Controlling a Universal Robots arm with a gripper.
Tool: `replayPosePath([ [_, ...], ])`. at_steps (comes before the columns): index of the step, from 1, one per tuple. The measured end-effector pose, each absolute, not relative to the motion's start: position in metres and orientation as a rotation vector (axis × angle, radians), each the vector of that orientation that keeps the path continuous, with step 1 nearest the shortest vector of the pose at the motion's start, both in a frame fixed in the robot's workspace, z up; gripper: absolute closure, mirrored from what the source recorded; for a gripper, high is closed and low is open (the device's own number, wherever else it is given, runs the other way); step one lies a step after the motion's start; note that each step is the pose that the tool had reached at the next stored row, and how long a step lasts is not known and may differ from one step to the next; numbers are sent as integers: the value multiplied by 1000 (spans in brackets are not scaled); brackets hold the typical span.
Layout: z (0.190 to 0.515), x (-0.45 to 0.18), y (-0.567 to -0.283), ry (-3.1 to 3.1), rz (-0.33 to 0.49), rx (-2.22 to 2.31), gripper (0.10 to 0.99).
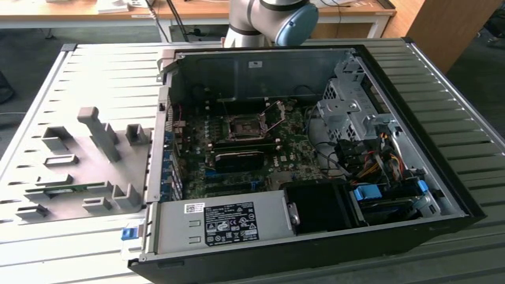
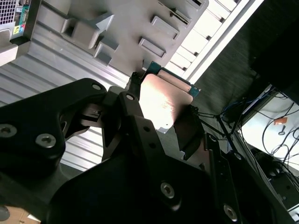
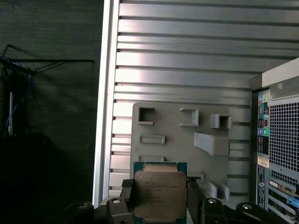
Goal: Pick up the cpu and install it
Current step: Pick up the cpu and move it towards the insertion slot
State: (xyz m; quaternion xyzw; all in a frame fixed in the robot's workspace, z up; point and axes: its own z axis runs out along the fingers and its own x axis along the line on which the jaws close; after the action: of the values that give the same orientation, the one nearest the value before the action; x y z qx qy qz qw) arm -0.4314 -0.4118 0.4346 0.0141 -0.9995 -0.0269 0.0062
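First wrist view gives me the clearest look: the tool is clamped on the cpu, with a black finger on each of two opposite edges and the chip's metal top plate facing that camera. In the second wrist view I see the same grip from the other side, the chip's tan face catching the light. The cpu is held clear of the bench, and the grey fixture plate lies behind it in both wrist views. In the exterior view that plate sits to the exterior view's left of the open computer case. The black socket is on the motherboard inside the case, well apart from the plate.
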Motion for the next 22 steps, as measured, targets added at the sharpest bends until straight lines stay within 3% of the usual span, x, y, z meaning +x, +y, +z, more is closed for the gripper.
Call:
replayPosePath([
  [22, 435, -411, -412, -3128, -87, 44, 545],
])
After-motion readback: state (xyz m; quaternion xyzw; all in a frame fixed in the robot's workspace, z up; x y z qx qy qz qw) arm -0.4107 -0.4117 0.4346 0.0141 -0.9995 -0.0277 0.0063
